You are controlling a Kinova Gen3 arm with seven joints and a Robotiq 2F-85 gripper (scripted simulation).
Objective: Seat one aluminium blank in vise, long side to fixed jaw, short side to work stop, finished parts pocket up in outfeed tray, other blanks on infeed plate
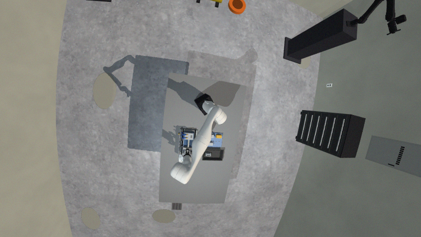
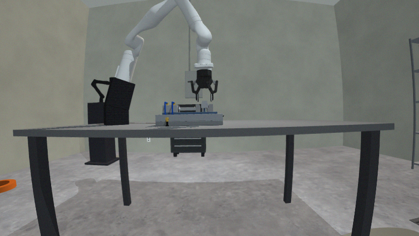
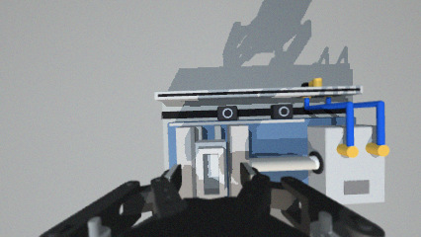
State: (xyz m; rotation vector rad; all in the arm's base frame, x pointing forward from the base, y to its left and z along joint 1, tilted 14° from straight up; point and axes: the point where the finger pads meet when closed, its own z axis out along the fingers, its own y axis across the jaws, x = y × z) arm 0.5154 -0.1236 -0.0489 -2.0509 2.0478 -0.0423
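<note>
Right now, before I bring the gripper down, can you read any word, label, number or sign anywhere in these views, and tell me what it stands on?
No readable text in any view.
Dark plate on the vise's hose-side block: blank.
Two round black fittings on the dark rail: rings only, no characters.
Small white wall plate: two dark marks, too small to read.
Row of dark marks on the grey wall panel: no letters can be made out.

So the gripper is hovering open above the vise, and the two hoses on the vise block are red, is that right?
Not quite. The hoses are blue, with yellow fittings at their ends, as the wrist view shows. The rest holds: the gripper hangs open and holds nothing, above the vise, as the exterior view shows.
</note>
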